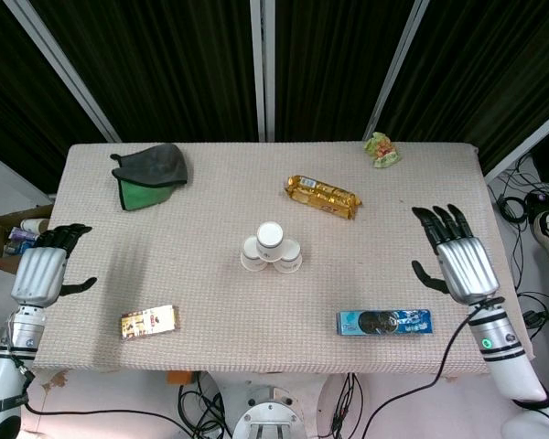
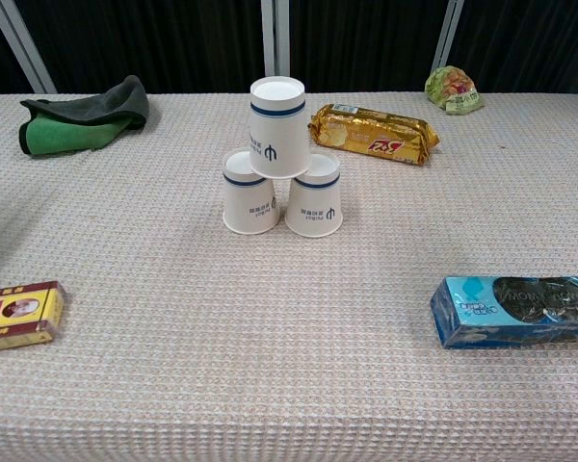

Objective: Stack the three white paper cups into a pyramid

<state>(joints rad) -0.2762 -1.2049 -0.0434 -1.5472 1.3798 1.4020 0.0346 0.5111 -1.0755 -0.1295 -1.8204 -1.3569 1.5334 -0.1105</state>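
Note:
Three white paper cups stand upside down as a pyramid in the middle of the table: a top cup (image 2: 279, 127) rests on a left cup (image 2: 249, 193) and a right cup (image 2: 314, 196). From above the stack shows as a cluster of cups (image 1: 271, 247). My left hand (image 1: 42, 272) hovers at the table's left edge, fingers spread, holding nothing. My right hand (image 1: 459, 260) is at the right edge, fingers spread and empty. Neither hand appears in the chest view.
A gold biscuit packet (image 2: 373, 134) lies just behind the cups. A blue cookie pack (image 2: 515, 310) sits front right, a yellow-red box (image 2: 18, 314) front left, a green-grey cloth (image 2: 82, 116) back left, a small snack bag (image 2: 454, 89) back right.

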